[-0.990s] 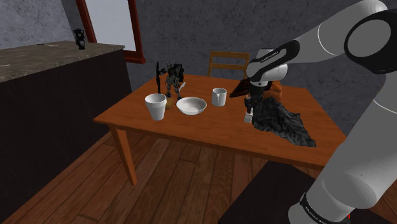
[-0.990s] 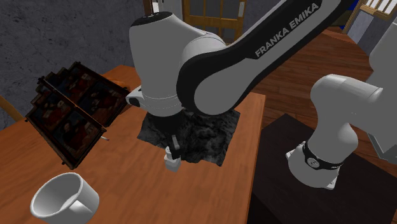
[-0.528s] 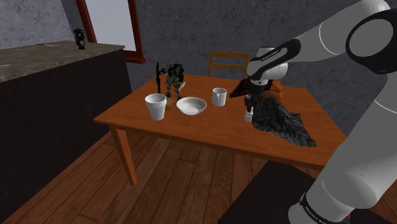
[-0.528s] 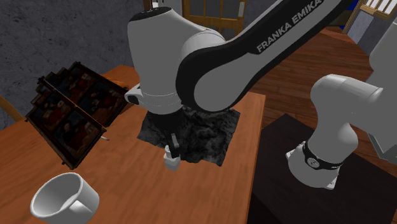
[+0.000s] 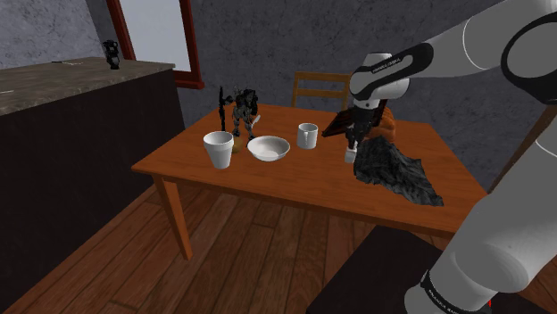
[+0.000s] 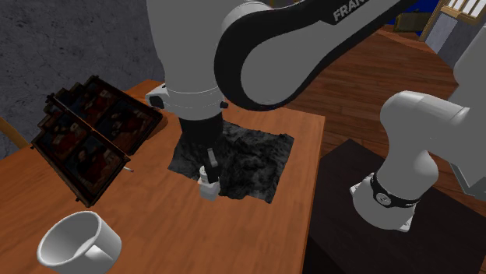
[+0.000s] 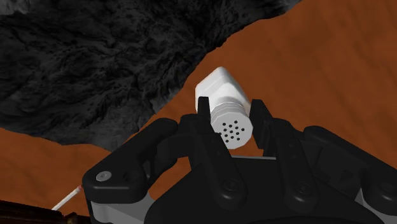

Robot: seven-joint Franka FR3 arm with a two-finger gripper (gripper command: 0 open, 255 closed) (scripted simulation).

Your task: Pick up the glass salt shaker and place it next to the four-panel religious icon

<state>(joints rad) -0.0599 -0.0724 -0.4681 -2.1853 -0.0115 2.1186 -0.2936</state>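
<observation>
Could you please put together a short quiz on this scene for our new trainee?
1. True or false: the gripper is shut on the white salt shaker.
2. What lies on the table right beside the shaker? A) a dark crumpled cloth B) a red book C) a green bottle
3. Fill in: in the shoulder view, between the white cup and the white mug stands a white ____.
Key: 1 true; 2 A; 3 bowl.
</observation>
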